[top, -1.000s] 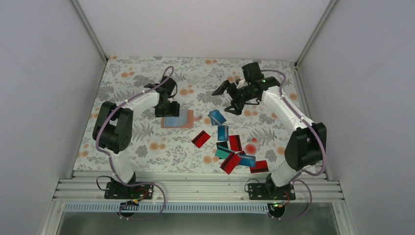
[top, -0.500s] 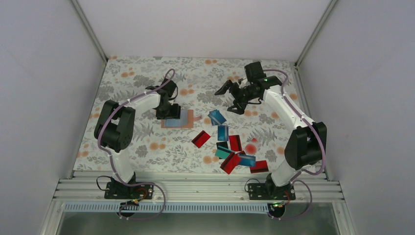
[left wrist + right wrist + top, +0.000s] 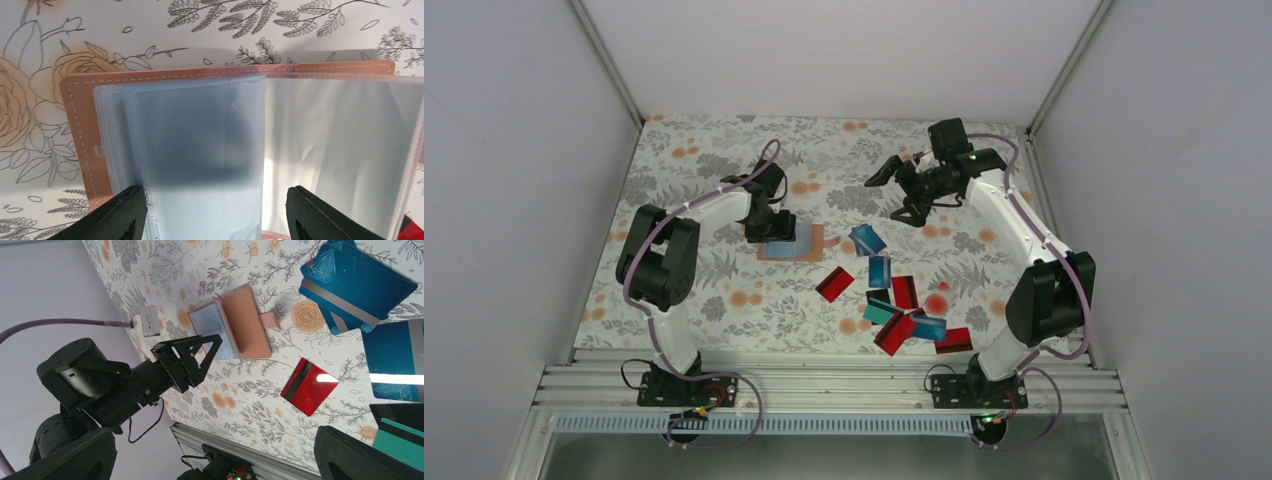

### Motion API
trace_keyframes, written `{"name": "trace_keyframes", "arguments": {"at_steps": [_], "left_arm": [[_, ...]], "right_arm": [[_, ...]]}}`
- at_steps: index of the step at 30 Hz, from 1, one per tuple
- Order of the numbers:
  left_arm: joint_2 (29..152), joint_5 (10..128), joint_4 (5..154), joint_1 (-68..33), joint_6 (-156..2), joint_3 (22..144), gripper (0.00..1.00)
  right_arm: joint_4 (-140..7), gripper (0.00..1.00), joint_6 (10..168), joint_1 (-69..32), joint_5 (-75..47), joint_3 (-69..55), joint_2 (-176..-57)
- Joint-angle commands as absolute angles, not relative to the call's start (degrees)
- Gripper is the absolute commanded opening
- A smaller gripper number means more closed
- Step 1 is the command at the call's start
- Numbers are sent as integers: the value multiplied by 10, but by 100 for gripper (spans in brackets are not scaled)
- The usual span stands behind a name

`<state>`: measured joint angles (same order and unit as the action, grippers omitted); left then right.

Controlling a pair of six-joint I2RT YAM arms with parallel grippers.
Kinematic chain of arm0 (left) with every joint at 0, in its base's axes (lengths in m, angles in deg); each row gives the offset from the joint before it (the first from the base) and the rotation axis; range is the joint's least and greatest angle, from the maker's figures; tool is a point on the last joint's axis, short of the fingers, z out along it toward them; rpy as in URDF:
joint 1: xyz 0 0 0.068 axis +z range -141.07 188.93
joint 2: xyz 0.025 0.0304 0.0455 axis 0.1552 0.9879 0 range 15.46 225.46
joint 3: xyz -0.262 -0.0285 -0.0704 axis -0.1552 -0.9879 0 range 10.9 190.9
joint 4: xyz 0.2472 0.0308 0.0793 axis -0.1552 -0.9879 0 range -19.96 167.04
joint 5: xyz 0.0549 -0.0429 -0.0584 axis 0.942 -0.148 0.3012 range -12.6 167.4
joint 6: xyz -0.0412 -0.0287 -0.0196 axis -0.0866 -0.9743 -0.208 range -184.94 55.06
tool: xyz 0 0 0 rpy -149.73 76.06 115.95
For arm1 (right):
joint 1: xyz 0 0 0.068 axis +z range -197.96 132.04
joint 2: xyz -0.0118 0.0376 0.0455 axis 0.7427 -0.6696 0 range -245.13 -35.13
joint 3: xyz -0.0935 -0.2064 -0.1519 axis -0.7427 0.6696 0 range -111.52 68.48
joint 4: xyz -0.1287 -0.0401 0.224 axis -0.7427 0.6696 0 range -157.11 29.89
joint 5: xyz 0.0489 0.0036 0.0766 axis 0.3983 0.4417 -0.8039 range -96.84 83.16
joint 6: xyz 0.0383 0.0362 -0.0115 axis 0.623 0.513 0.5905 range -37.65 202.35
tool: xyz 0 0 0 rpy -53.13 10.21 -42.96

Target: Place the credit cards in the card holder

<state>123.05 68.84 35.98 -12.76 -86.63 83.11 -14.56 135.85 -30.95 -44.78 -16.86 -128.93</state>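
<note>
So, top view: the card holder (image 3: 812, 243) lies open just left of the scattered credit cards (image 3: 894, 300), with my left gripper (image 3: 769, 228) over it and my right gripper (image 3: 896, 190) farther back, jaws spread. Left wrist: tan stitched cover, clear bluish sleeves, fingers (image 3: 120, 215) apart. Right wrist: fingers (image 3: 365, 455) apart, glossy blue and red cards near the holder.

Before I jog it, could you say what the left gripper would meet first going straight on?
Most likely the clear plastic sleeves of the open card holder, lying directly ahead of the left gripper, between its jaws.
</note>
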Motion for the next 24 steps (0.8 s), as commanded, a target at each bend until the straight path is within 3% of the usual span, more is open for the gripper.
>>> {"name": "trace_keyframes", "arguments": {"at_steps": [1,24], "left_arm": [[1242,651,375,-130,-872,835,70],[1270,654,363,-175,-883,891,70]], "right_arm": [[-129,100,1347,-314,-453,-185,-1288],[-129,100,1340,-317,-461,-173,-1281]]}}
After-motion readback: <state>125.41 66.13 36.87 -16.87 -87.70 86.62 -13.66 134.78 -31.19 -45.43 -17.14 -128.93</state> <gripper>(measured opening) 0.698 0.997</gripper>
